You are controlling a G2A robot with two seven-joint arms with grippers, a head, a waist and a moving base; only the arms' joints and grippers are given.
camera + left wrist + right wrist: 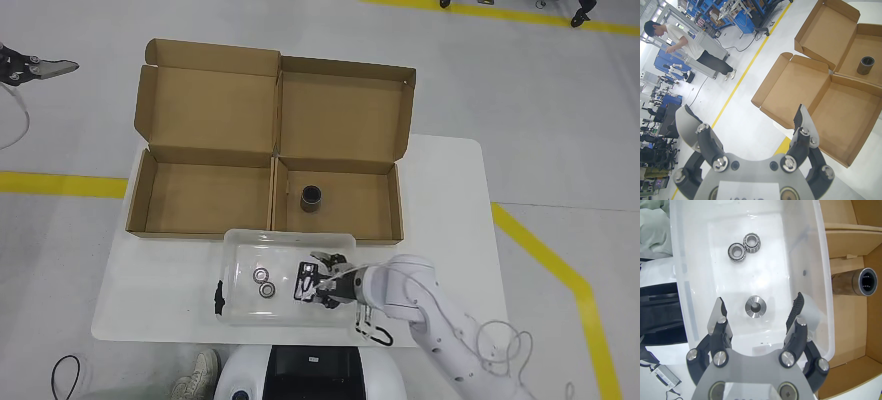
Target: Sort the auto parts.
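Observation:
A clear plastic bin [290, 236] [821, 256] holds two tapered roller bearings [265, 281] [737, 252] side by side, and a silver cone-shaped bushing [755, 307] apart from them. My right gripper [312, 278] [761, 300] hangs open inside the bin, with one finger on each side of the bushing and nothing held. A dark cylindrical linear bearing [308, 199] [857, 282] [866, 65] stands in the right cardboard box [355, 205]. The left cardboard box [200, 200] [838, 117] has nothing in it. My left gripper [40, 68] [743, 111] is open over the floor, far left of the table.
Both box lids lie folded back beyond the boxes. A small black piece [217, 298] lies on the white table [450, 200] by the bin's left side. A black loop [375, 332] hangs from the right arm near the table's front edge.

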